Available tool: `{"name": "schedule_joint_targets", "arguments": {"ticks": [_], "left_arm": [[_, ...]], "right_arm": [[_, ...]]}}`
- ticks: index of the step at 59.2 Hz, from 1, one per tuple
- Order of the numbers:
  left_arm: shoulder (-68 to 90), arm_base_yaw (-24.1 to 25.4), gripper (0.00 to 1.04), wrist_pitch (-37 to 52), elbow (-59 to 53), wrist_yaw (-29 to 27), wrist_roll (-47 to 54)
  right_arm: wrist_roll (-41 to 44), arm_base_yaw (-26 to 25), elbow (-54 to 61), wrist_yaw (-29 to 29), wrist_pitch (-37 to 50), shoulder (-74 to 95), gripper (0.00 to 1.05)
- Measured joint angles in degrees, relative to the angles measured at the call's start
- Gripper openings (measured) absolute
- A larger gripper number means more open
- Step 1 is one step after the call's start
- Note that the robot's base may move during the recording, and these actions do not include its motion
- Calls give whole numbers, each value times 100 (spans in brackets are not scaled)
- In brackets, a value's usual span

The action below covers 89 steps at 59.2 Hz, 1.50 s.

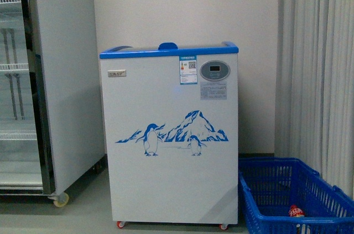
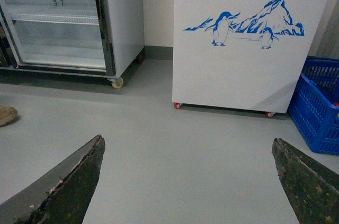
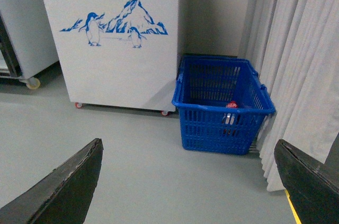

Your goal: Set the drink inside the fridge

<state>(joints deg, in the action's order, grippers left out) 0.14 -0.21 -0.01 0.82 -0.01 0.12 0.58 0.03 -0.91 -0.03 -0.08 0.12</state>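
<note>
Smooth grey floor point(image 2: 169, 128), pale plain wall point(image 1: 182, 7). Boxy white fridge point(image 1: 171, 151), glossy blue rim, on small red castors point(image 1: 120, 224) against that wall, just beside slatted blue plastic basket point(image 3: 212, 123) holding red-capped drink point(image 3: 231, 105). Dark scuffed fingers point(image 2: 69, 187) of left gripper point(image 2: 187, 140) and right gripper point(image 3: 188, 143) spread wide, empty.

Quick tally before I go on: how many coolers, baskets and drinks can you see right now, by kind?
Chest fridge: 1
Upright glass-door cabinet: 1
Blue basket: 1
Drink, lying in the basket: 1 visible
Total: 4
</note>
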Motion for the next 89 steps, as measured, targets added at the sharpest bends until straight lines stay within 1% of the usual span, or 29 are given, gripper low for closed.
{"name": "schedule_joint_targets", "arguments": {"ticks": [89], "left_arm": [[-2,0,97,0,0,2,0]], "right_arm": [[0,0,0,2,0,0,97]]}}
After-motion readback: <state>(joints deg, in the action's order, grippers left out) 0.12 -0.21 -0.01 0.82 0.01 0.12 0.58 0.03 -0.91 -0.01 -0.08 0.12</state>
